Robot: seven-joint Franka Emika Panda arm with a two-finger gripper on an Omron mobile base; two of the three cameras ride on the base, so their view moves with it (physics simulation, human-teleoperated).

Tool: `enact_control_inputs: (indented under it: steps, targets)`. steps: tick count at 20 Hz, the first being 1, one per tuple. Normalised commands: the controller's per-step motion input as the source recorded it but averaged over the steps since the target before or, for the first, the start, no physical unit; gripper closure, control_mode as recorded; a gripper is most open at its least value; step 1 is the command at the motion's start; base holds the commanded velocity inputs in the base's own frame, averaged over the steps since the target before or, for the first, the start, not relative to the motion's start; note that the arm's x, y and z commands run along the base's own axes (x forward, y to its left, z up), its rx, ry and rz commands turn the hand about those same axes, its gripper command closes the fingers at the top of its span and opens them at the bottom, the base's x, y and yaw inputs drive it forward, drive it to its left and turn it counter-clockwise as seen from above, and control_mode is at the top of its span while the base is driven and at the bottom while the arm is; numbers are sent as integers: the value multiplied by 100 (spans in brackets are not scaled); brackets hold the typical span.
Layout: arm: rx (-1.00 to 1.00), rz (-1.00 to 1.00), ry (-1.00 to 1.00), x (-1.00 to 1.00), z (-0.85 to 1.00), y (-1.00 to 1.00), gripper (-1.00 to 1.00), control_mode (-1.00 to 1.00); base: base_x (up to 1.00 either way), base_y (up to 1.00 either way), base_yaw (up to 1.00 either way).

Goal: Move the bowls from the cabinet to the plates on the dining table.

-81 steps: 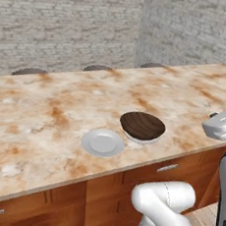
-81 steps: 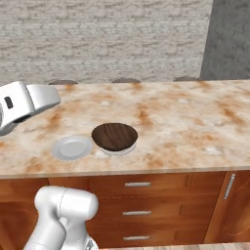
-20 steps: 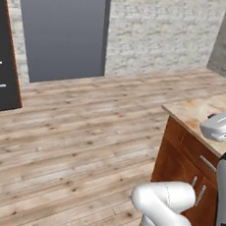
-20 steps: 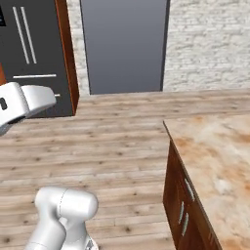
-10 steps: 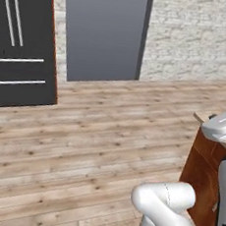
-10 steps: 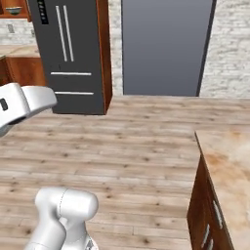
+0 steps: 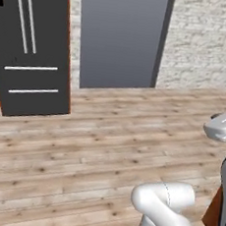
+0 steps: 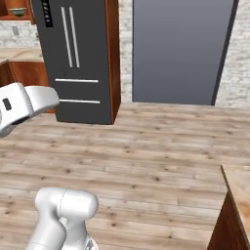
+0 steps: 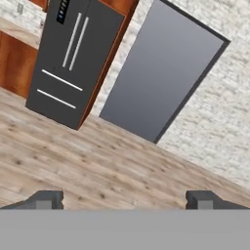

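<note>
The gripper (image 9: 124,200) is spread wide in the hand view. Its two dark fingertips (image 9: 47,199) stand far apart at the bottom edge, with nothing between them but bare wooden floor (image 9: 97,161).

From the gripper, a tall dark fridge (image 9: 73,63) with silver bar handles stands at about 11 o'clock, well apart. A flat grey door (image 9: 161,73) stands at about 12 to 1 o'clock, set in a white brick wall (image 9: 219,112). Reddish-brown wood edges the fridge at its right side.

In the right base view the fridge (image 8: 73,58) is at 11 o'clock of the picture and the grey door (image 8: 178,49) is at 1 o'clock. At the far 10 o'clock corner, a reddish-brown cabinet (image 8: 6,17) shows an open shelf with a small rounded bowl (image 8: 18,10) sitting on it. The bowl is too small to make out its colours with certainty. It is far from the arm (image 8: 24,105), beyond the fridge's left side. Below it a pale counter (image 8: 12,52) runs over low wooden units.

A corner of the dining table (image 8: 240,183) shows at 4 o'clock, its marbled top over a brown side. What is visible of the top is bare.

In the left base view the fridge (image 7: 33,47) is at 10 o'clock and the door (image 7: 120,36) at 12 o'clock. A sliver of the table's brown base (image 7: 213,219) is at 4 o'clock, beside the arm.
</note>
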Motion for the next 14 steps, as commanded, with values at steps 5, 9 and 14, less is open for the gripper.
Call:
enact_control_inputs:
  steps: [5,9,14]
  targets:
    - [0,0,0,0,0,0,-100,100,86,63,5]
    - [0,0,0,0,0,0,-100,100,64,71,9]
    - [0,0,0,0,0,0,-100,100,47,71,14]
